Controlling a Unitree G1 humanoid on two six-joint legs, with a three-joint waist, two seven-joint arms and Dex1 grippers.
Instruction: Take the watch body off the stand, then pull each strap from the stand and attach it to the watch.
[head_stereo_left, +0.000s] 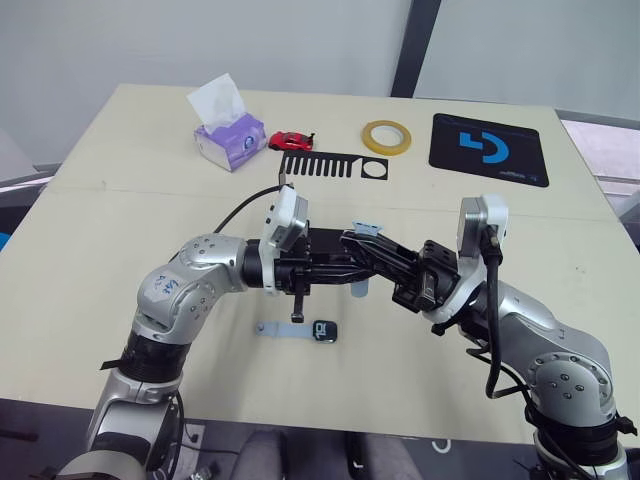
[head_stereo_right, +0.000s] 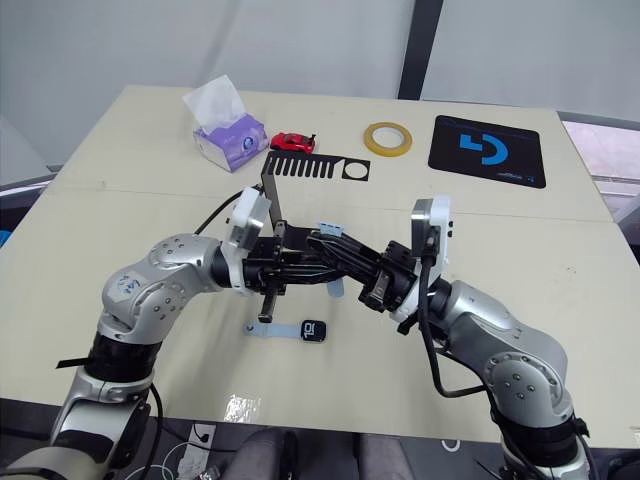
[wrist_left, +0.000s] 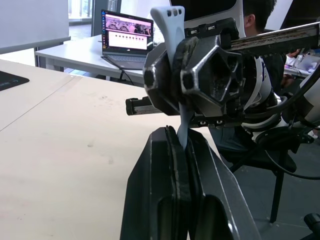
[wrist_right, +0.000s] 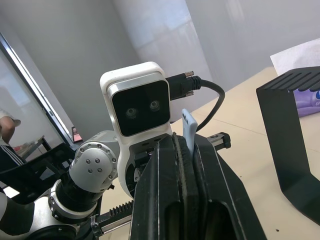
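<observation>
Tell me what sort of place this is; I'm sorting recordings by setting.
Probably an office or lab used for robot trials. The robot works at a pale table holding a tissue box and a mouse pad; the left wrist view shows another desk with an open laptop and a seated person.

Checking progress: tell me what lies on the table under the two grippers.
The watch body with one strap attached lies there. Both grippers pinch the second strap above.

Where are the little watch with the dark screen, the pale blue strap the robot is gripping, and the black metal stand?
Small dark-screened watch body (head_stereo_left: 325, 331): left eye view, screen centre.
Pale blue-grey strap (wrist_left: 170, 30): left wrist view, upper end.
Thin black sheet-metal stand (wrist_right: 287, 130): right wrist view, upright post.
</observation>
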